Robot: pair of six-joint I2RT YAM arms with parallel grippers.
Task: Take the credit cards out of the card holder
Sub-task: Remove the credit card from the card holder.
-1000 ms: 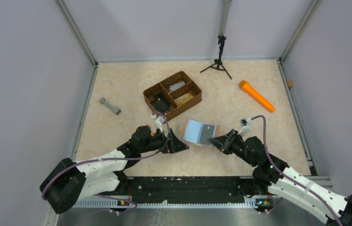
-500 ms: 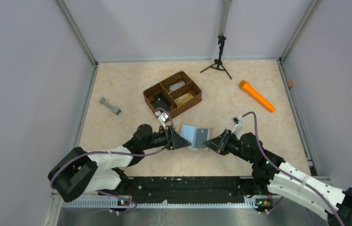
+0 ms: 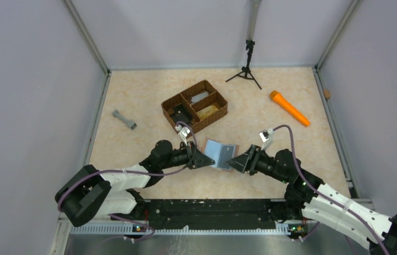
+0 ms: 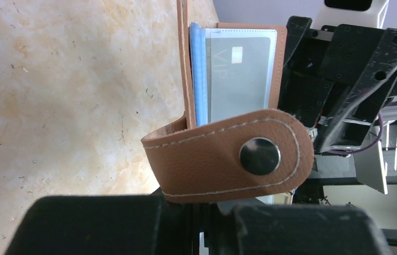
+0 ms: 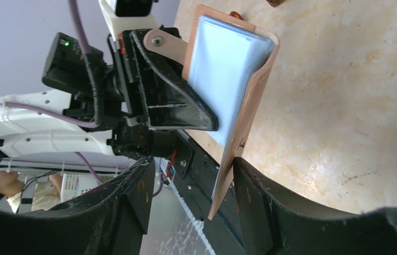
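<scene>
The tan card holder (image 3: 218,153) is open and held up off the table between my two grippers. Its inside is pale blue-grey (image 5: 223,69). A grey card marked VIP (image 4: 241,74) sits in its pocket. My left gripper (image 3: 203,159) is shut on the holder's left flap, next to the snap strap (image 4: 228,154) that curls over the jaws (image 4: 209,204). My right gripper (image 3: 234,161) is open. The holder's right edge (image 5: 239,143) stands between its fingers (image 5: 193,180), against the right-hand one, with a wide gap to the other.
A brown woven three-compartment basket (image 3: 195,106) stands just behind the grippers. A grey dumbbell-shaped piece (image 3: 124,119) lies at the left, an orange cylinder (image 3: 289,108) at the right, and a small black tripod (image 3: 247,69) at the back wall.
My left gripper moved in and shut on the holder's left flap. My right gripper opened and let go of the right edge. The holder shifted slightly left.
</scene>
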